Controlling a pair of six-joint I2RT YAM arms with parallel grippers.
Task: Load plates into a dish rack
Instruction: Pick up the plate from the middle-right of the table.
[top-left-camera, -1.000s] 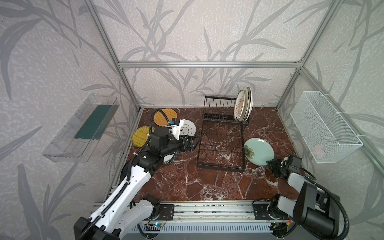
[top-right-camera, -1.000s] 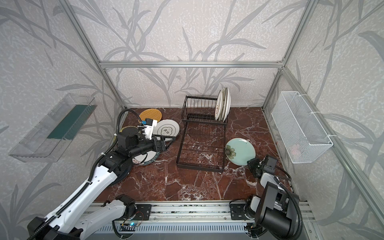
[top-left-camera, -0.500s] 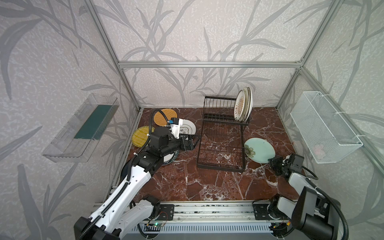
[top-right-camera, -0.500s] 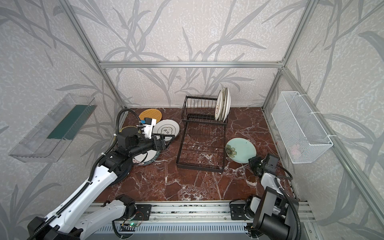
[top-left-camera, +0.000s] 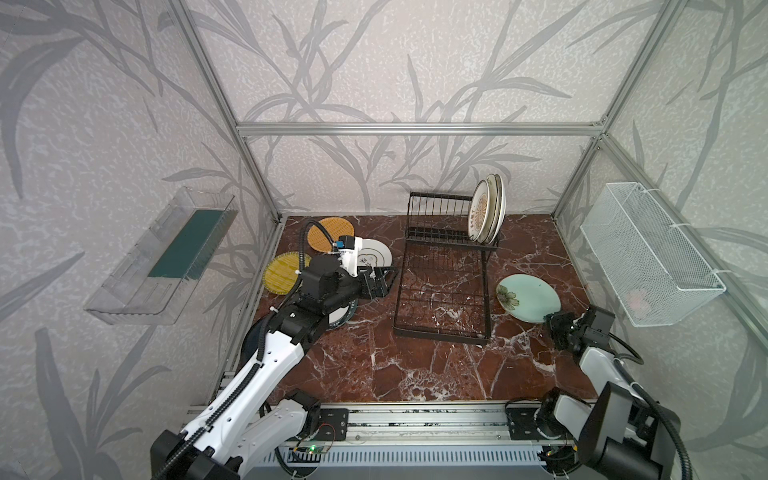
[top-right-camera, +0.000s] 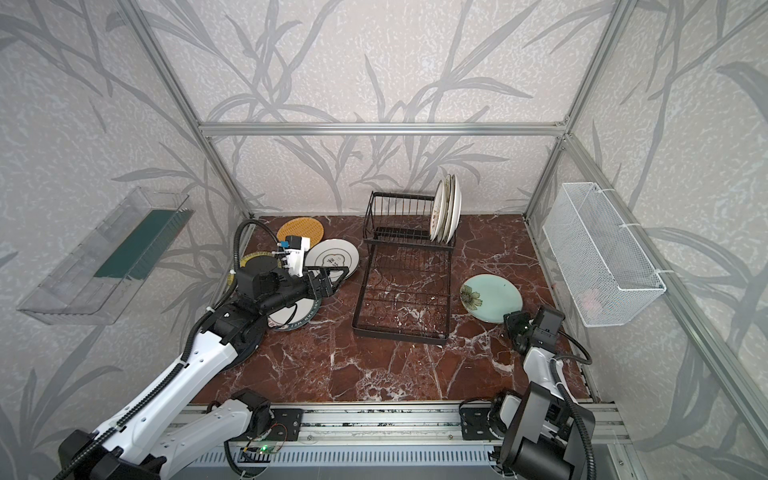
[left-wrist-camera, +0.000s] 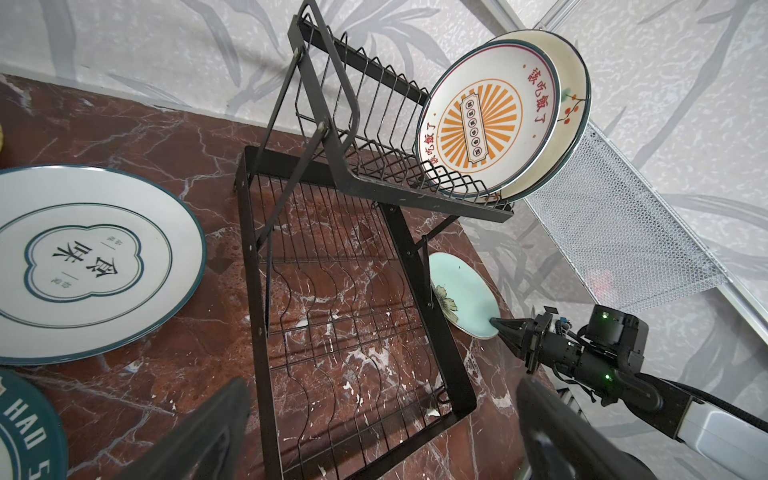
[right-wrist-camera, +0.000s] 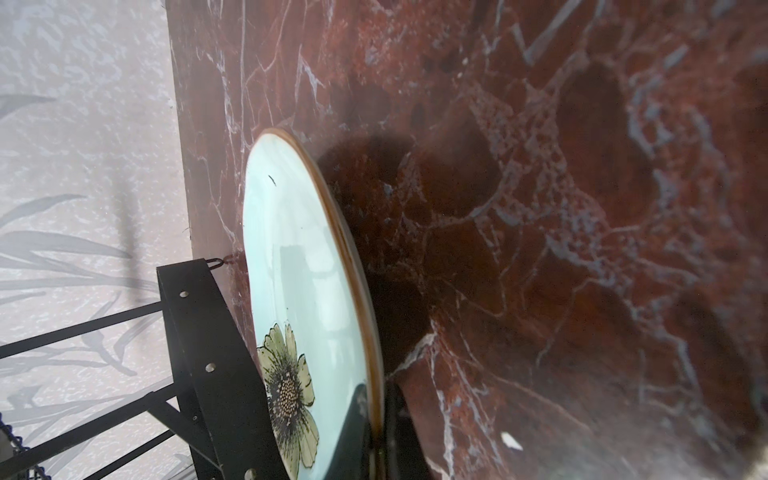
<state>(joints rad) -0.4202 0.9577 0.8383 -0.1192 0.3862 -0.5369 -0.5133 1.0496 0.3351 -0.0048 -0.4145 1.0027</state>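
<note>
The black wire dish rack (top-left-camera: 440, 334) (top-right-camera: 399, 332) (left-wrist-camera: 419, 266) stands mid-table, with three white plates (top-left-camera: 484, 214) (top-right-camera: 444, 212) (left-wrist-camera: 482, 124) upright at the right end of its slots. To its right lies a pale teal flower plate (top-left-camera: 528, 297) (top-right-camera: 492, 297) (right-wrist-camera: 303, 266). My right gripper (top-left-camera: 555, 322) (right-wrist-camera: 376, 399) is shut on its near rim. My left gripper (top-left-camera: 376, 282) (left-wrist-camera: 384, 390) hovers open and empty at the rack's left edge. Beside it lie a white emblem plate (top-left-camera: 374, 257) (left-wrist-camera: 83, 262), an orange woven plate (top-left-camera: 332, 237), a yellow woven plate (top-left-camera: 282, 276) and a dark-rimmed plate (top-left-camera: 340, 316).
A white mesh basket (top-left-camera: 648, 257) hangs on the right wall and a clear plastic bin (top-left-camera: 162, 257) on the left wall. The arms' rail (top-left-camera: 415, 419) runs along the table's front edge. Aluminium frame posts stand at the back corners.
The right jaws have closed the last bit onto the teal plate's rim. The left arm has hardly moved.
</note>
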